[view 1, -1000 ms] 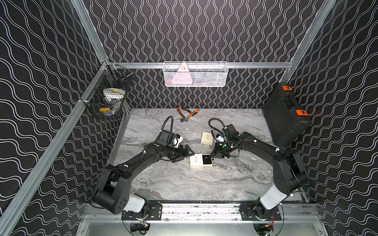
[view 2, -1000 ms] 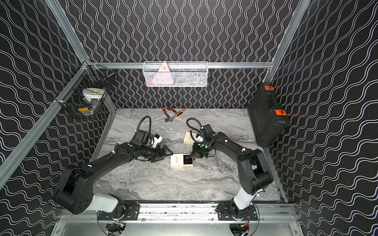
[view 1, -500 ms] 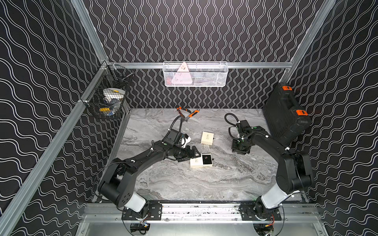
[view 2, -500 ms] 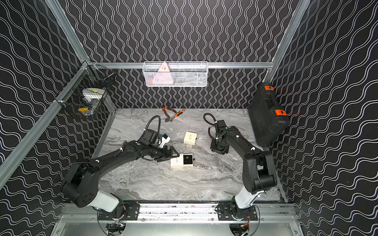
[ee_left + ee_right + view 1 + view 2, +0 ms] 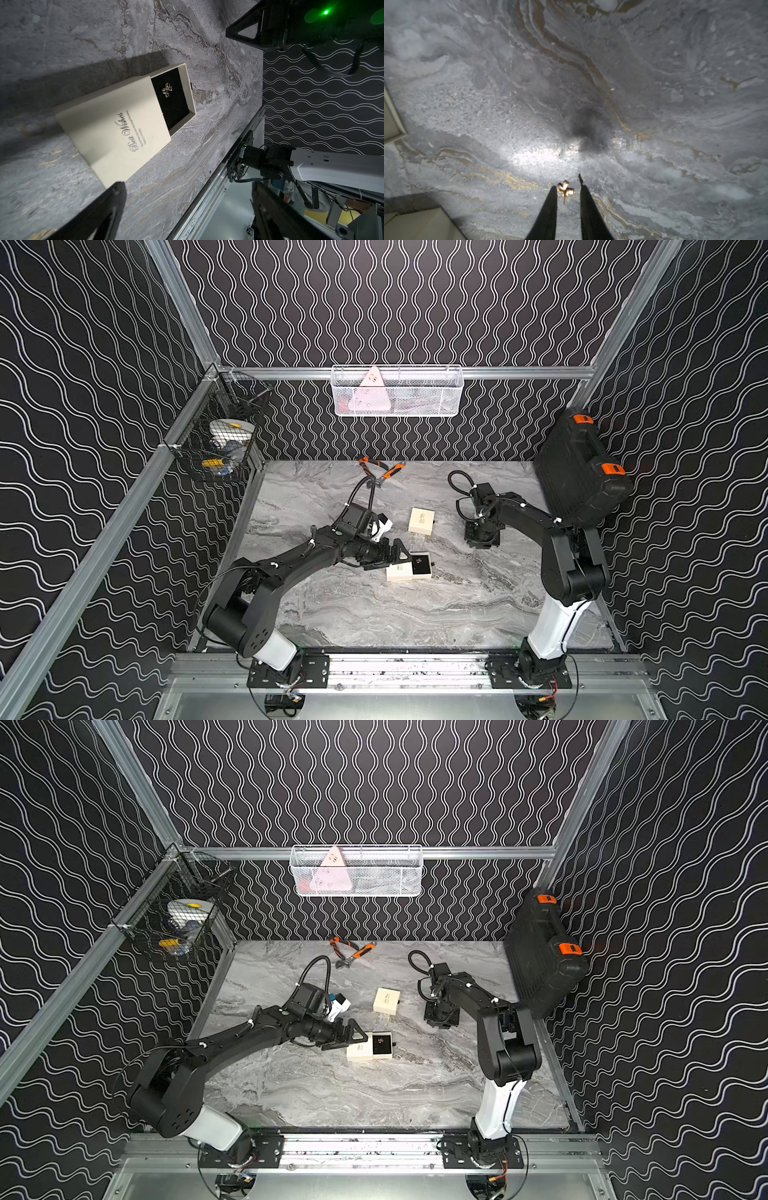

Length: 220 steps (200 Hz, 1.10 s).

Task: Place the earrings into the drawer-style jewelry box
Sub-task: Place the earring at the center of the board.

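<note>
Jaws: left wide apart just beside jewelry box [image 5: 116,128]; right narrowly apart, straddling earring [image 5: 565,189].

A second ago the right gripper [image 5: 482,540] hung right at the box [image 5: 398,573], over its open drawer [image 5: 420,565]. It has since swung well away from the box, on the side opposite the left gripper [image 5: 397,563]. It now stands low over the table [image 5: 415,614], fingertips slightly apart either side of an earring [image 5: 565,189]. The left gripper, then a little short of the box, has moved up to its sleeve end.
</note>
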Available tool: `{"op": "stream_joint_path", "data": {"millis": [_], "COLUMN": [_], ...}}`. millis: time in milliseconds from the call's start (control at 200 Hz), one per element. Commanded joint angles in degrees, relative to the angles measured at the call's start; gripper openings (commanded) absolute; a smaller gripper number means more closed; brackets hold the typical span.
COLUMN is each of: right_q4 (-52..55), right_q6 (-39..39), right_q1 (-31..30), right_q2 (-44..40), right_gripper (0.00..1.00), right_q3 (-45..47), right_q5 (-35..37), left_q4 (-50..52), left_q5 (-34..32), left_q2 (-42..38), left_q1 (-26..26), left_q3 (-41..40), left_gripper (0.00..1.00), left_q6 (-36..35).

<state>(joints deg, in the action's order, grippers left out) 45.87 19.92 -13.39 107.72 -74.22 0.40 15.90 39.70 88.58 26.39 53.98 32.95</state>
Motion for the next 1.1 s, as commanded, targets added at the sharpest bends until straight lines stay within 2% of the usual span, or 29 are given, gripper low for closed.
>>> {"op": "stream_joint_path", "data": {"millis": [0,475,735,876,996,1096], "right_q4": [0.27,-0.52,-0.87,-0.78,-0.65,-2.09], "right_q6": [-0.58,-1.03,-0.59,-0.11,0.84,2.28], "right_q1": [-0.19,-0.53,-0.51,-0.52,-0.42,0.11], "right_q2": [0.36,0.82,0.49,-0.12,-2.28,-5.95], "right_gripper": [0.22,0.12,0.00,0.00,0.00,0.00], "right_q3": [0.48,2.67,3.32,3.46,3.55,4.56], "right_q5": [-1.46,-1.97,-1.86,-2.34,-7.10,-18.37], "left_q4": [-0.78,-2.37,-2.10,-2.75,-2.92,-1.42], "left_q5": [0.91,1.42,1.13,0.90,-0.53,-4.72], "left_q2": [0.15,0.81,0.94,0.56,-0.63,-3.51], "left_q1": [-0.02,0.10,0.07,0.07,0.22,0.79], "left_q3": [-0.18,-0.82,-0.71,-0.98,-0.91,-0.23], "left_gripper": [0.98,0.98,0.98,0.98,0.98,0.99], "left_q6": [-1.01,0.27,0.01,-0.25,-1.96,-5.22]}}
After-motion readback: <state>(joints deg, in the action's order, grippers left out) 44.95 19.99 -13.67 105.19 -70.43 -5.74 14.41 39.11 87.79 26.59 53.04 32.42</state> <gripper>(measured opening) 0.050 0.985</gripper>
